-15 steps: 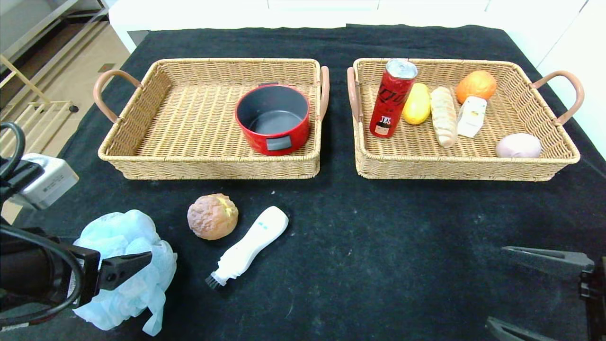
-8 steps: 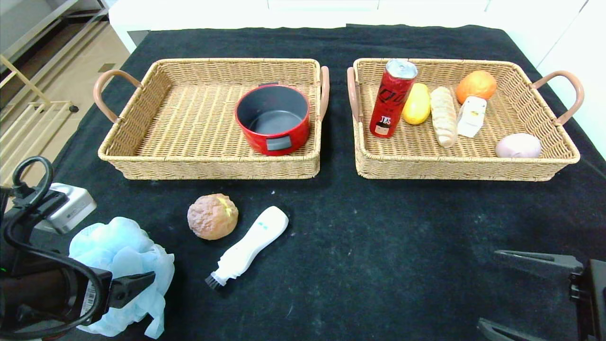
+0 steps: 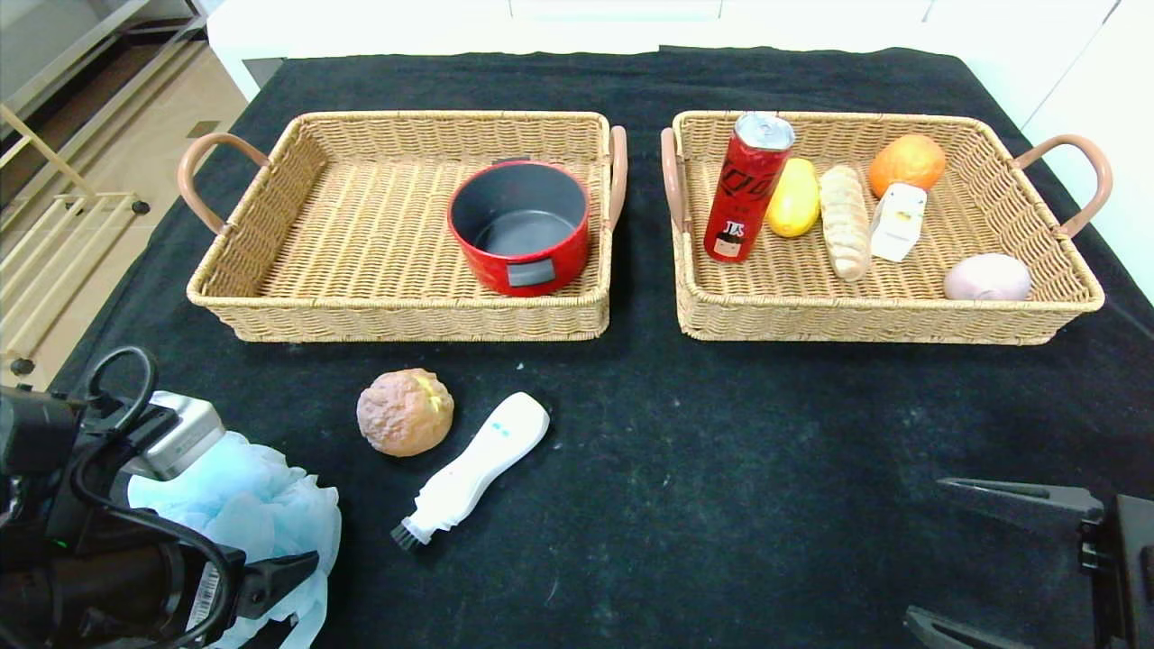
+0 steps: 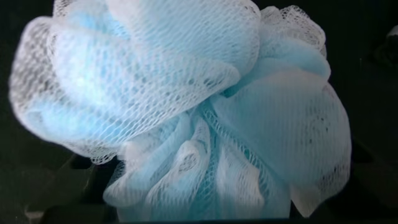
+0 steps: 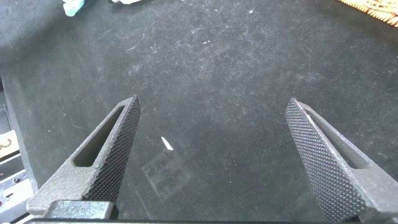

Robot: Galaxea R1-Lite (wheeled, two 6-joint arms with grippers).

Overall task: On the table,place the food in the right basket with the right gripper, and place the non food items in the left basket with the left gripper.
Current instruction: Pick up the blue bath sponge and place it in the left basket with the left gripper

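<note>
A light blue mesh bath pouf (image 3: pixel 257 509) lies at the table's front left and fills the left wrist view (image 4: pixel 186 106). My left gripper (image 3: pixel 288 586) is low over it, open, its fingers straddling the pouf; only one finger shows in the head view. A brown bread bun (image 3: pixel 404 411) and a white brush (image 3: pixel 473 469) lie in front of the left basket (image 3: pixel 397 317). My right gripper (image 3: pixel 929 552) is open and empty at the front right, above bare black cloth (image 5: pixel 212 106).
The left basket holds a red pot (image 3: pixel 520 225). The right basket (image 3: pixel 865 320) holds a red can (image 3: pixel 748 185), a yellow fruit (image 3: pixel 793 196), a baguette (image 3: pixel 844 221), an orange (image 3: pixel 906 162), a white carton (image 3: pixel 898 221) and a pink item (image 3: pixel 987 277).
My left arm has swung right and down onto the pouf, now covering its left part. The right gripper has hardly moved. The other objects have not moved.
</note>
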